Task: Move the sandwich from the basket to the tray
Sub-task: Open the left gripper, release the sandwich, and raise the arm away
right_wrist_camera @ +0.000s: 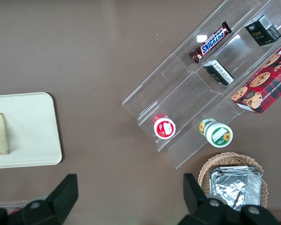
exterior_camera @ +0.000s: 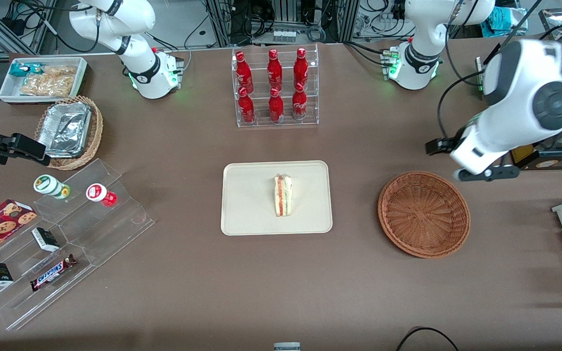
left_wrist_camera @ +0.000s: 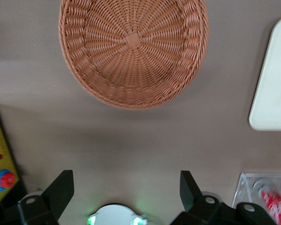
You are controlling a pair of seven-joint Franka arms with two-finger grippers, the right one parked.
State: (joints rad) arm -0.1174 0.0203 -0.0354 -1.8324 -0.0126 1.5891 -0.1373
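Sandwich (exterior_camera: 283,195) lies mid-tray (exterior_camera: 247,214) on brown worktop (exterior_camera: 261,287); basket (exterior_camera: 423,213) empty toward working arm's end; gripper (left_wrist_camera: 126,190) above worktop near basket rim, fingers (left_wrist_camera: 61,190) spread wide, gripping nothing, partly hidden by its arm in front view; tray cut off in wrist view.

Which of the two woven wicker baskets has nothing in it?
The round reddish-brown wicker basket below the open gripper; the lighter basket holds foil containers.

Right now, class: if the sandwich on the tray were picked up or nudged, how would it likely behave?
The sandwich is probably soft and light, so a hard squeeze may crush it. Its clear wrap may be slippery. Lying flat on the tray, it should slide, not roll. The end effector is open above the table beside the basket.
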